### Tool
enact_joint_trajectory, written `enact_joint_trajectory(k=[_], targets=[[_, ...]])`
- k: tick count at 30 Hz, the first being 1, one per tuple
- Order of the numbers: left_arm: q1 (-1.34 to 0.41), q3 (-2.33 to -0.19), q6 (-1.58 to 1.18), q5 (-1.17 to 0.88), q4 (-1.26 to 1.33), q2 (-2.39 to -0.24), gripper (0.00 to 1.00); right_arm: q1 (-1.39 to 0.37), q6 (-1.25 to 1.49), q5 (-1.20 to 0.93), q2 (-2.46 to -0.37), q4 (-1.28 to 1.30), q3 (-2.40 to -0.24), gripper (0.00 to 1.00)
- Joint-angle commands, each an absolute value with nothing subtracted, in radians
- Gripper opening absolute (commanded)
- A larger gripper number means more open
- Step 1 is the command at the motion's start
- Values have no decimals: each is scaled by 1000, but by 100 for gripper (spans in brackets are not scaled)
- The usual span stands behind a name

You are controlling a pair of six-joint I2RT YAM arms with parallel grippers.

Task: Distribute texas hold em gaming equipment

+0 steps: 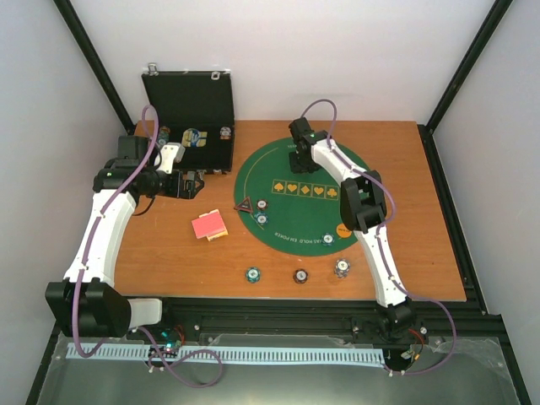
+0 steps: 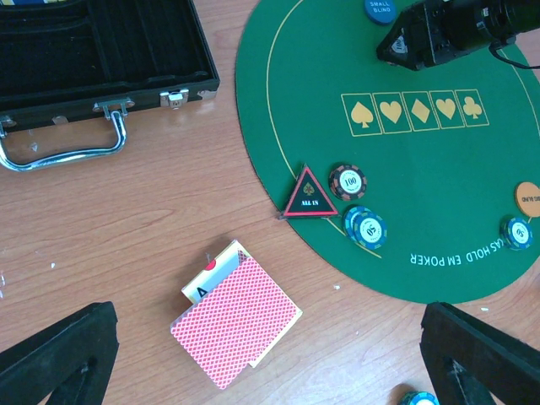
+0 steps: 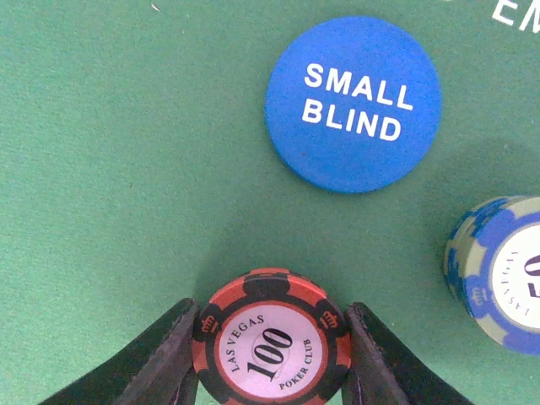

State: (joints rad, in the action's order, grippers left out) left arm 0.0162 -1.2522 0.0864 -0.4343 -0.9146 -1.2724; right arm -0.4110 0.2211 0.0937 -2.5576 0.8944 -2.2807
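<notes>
- Right tool (image 1: pixel 298 162): recorded low over the far part of the big round green felt mat (image 1: pixel 253 181). Its black fingers (image 3: pixel 164 359) were set against both sides of a red-and-black striped "100" poker chip (image 3: pixel 272 342), which lay face up on the felt. The tool was judged closed on it, for setting down at a far seat.
- Blue "SMALL BLIND" disc (image 3: pixel 353 103): laid flat just beyond that chip and apart from it, with a blue-and-white "50" chip (image 3: pixel 502 274) near. The three were judged one player's share.
- Left tool (image 1: pixel 192 182): spread wide with nothing held, hung over the brown wooden table (image 1: pixel 169 253) between the black hinged case (image 1: pixel 190 105) and the stack of red-backed playing cards (image 2: pixel 236 325). It was judged poised for a pick from either.
- The cards: stacked loosely on bare table beside the mat, an ace showing beneath; judged undealt.
- Black red-edged "ALL IN" triangle marker (image 2: pixel 310 194): placed on the mat's rim nearest the cards, just beside a brown "100" chip (image 2: pixel 348 180) and two overlapping blue chips (image 2: pixel 364 226); judged a second share.
- Orange disc (image 2: pixel 529 199) and a blue chip (image 2: pixel 516 233): set together on the mat's near part.
- Three striped chips (image 1: pixel 299 275): spaced well apart on the table between mat and arm bases; judged staged for handing out.
</notes>
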Motion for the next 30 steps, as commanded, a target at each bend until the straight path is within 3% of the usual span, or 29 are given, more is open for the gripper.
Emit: enact_joint_trajectory(k=[1,3,8,16,22,30], targets=[[22,-1277,107,-444,-902,-1270,100,-405,209,100,-2586,905,-2308,37],[21,-1273,108,-440,-903,-1266,100,-405,211,98,-2584,911,-2317,49],[22,-1268,107,-443,-903,-1264,100,-407,215,89,-2529,931,-2322,60],[22,-1274,112,-434,-912,-1255,100,-446,210,112,-2301,954,-2201,62],[21,-1279,111,-433,-925,-1240,100,-552,247,151,-1929,838,-1707,64],[21,-1263,97,-446,-919,-1225,100,-842,454,140,-1526,783,-1144,73]])
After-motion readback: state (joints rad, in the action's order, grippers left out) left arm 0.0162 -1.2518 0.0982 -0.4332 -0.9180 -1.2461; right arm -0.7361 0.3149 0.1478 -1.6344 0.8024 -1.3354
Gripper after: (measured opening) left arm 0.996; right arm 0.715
